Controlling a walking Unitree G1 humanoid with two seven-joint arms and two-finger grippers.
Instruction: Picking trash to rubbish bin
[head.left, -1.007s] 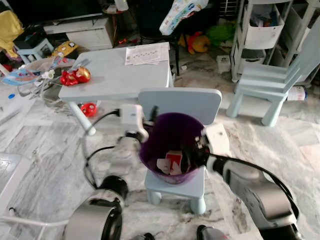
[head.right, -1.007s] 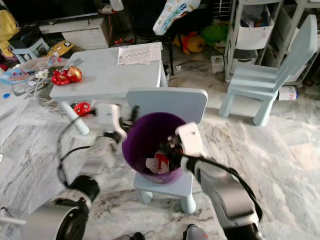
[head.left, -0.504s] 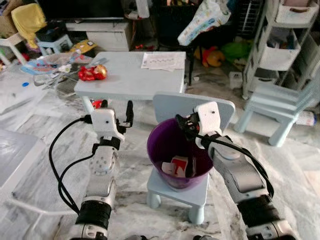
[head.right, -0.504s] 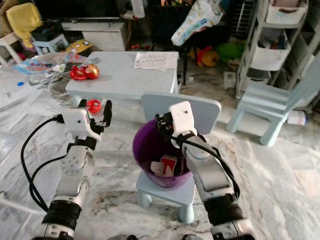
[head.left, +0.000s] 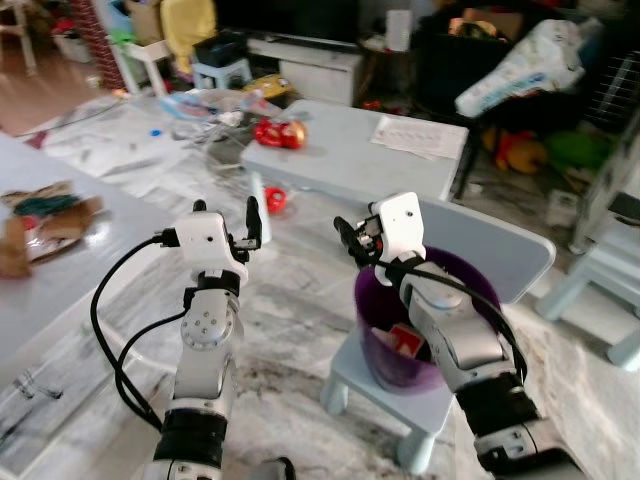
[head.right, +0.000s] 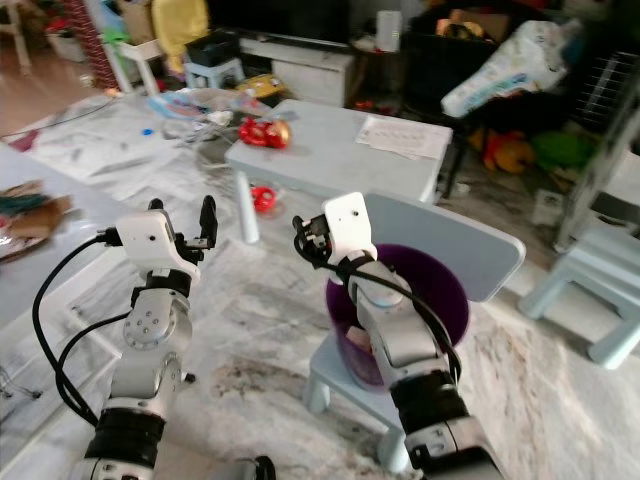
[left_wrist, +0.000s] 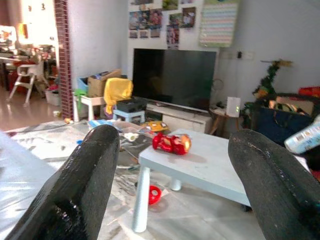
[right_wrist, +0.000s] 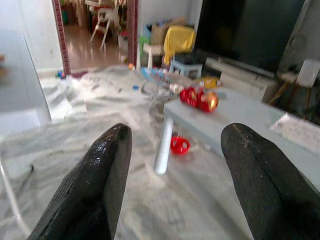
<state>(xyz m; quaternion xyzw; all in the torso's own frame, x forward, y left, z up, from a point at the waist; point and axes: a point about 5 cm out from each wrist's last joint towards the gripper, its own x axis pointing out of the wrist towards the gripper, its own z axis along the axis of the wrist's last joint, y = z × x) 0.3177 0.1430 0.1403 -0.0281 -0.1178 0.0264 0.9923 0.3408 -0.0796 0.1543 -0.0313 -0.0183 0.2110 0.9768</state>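
Observation:
A purple rubbish bin (head.left: 372, 345) stands on the seat of a small light-blue chair (head.left: 505, 256). Red-and-white trash (head.left: 403, 342) lies inside it. My right gripper (head.left: 352, 234) is raised above the bin's left rim, open and empty, and points away towards the low table. My left gripper (head.left: 227, 212) is held up further left over the marble floor, also open with nothing between its fingers. In the left wrist view the fingers (left_wrist: 85, 185) frame the table; in the right wrist view the fingers (right_wrist: 105, 175) frame the floor beside it.
A low light-blue table (head.left: 350, 165) ahead carries a red toy (head.left: 280, 133) and a sheet of paper (head.left: 420, 137). A red object (head.left: 275, 200) lies on the floor under it. A grey tabletop (head.left: 60, 260) with cardboard scraps is at left. Another small chair (head.left: 605, 285) stands at right.
The camera has swung left and lifted. My right gripper has come up out of the bin and now sits above its rim. My left gripper has moved away from the bin's side.

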